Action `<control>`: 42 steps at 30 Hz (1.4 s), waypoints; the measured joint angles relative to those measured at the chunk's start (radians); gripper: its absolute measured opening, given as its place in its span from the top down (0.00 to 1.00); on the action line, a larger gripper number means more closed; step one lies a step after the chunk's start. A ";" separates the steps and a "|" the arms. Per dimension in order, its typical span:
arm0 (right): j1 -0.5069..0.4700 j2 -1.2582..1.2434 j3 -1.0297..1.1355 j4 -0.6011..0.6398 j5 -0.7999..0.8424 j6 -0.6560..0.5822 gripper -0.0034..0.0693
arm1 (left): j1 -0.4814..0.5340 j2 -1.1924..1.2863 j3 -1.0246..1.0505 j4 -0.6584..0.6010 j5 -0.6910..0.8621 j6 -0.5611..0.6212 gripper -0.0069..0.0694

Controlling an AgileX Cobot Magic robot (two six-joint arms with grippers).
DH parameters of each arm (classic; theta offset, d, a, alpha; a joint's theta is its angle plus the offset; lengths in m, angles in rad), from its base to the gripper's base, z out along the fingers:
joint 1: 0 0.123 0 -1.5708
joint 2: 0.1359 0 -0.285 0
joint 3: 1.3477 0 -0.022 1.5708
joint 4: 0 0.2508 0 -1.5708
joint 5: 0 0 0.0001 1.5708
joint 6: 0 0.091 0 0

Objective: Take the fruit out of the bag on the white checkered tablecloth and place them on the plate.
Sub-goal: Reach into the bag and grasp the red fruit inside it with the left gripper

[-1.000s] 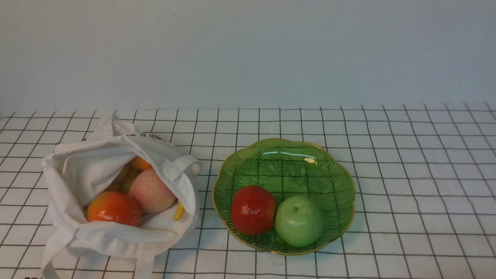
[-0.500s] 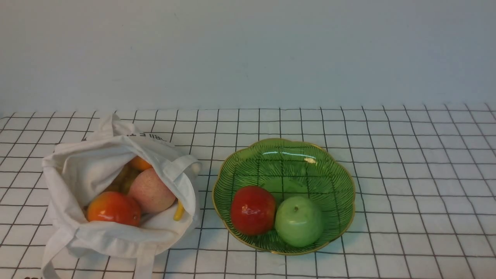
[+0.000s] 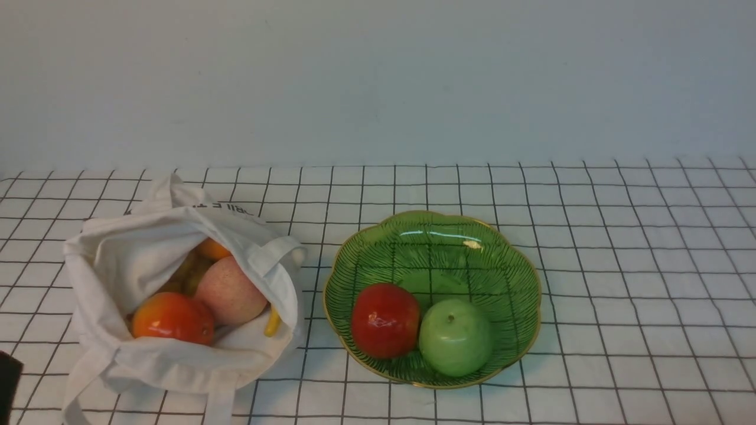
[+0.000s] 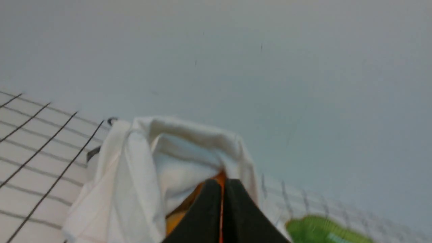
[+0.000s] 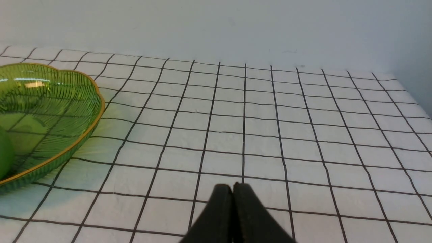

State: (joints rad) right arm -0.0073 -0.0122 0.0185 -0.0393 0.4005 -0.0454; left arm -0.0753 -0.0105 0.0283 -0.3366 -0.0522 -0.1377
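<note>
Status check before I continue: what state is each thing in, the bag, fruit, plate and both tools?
bag: open, slumped, not emptied.
orange-red fruit: at bag mouth.
peach: in bag, behind it.
banana: in bag, tip showing.
plate: upright, holding two apples.
red apple: on plate, touching green apple.
left tool: shut, empty, facing bag.
right tool: shut, empty, over bare tablecloth.

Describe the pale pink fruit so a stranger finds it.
Look left on the white checkered tablecloth to the white cloth bag. In its mouth, the round pale pink peach lies beside a glossy orange-red fruit; it alone is pale and speckled.
</note>
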 joint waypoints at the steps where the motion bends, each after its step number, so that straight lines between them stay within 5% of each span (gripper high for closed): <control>1: 0.000 0.000 0.000 0.000 0.000 0.000 0.97 | 0.000 0.000 0.000 -0.010 -0.021 -0.002 0.92; 6: 0.000 0.000 0.000 0.000 0.000 0.000 0.97 | 0.000 0.000 -0.059 -0.059 -0.226 -0.017 0.92; 11: 0.000 0.000 0.000 0.000 0.000 0.000 0.97 | 0.000 0.111 -0.323 0.020 0.130 0.030 0.92; 16: 0.000 0.000 0.000 0.000 0.000 0.000 0.97 | 0.000 0.493 -0.612 0.082 0.656 0.059 0.92; 22: 0.000 0.000 0.000 0.000 0.000 0.000 0.97 | 0.000 0.911 -0.832 0.094 1.022 0.217 0.92; 35: 0.000 0.000 0.000 0.000 0.000 0.000 0.97 | 0.000 1.338 -1.042 0.116 1.072 0.450 0.90; 42: 0.000 0.000 0.000 0.000 0.000 0.000 0.97 | 0.000 1.431 -1.045 0.117 0.939 0.519 0.64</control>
State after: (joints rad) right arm -0.0073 -0.0122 0.0185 -0.0393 0.4005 -0.0454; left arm -0.0753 1.4203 -1.0164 -0.2200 0.8864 0.3817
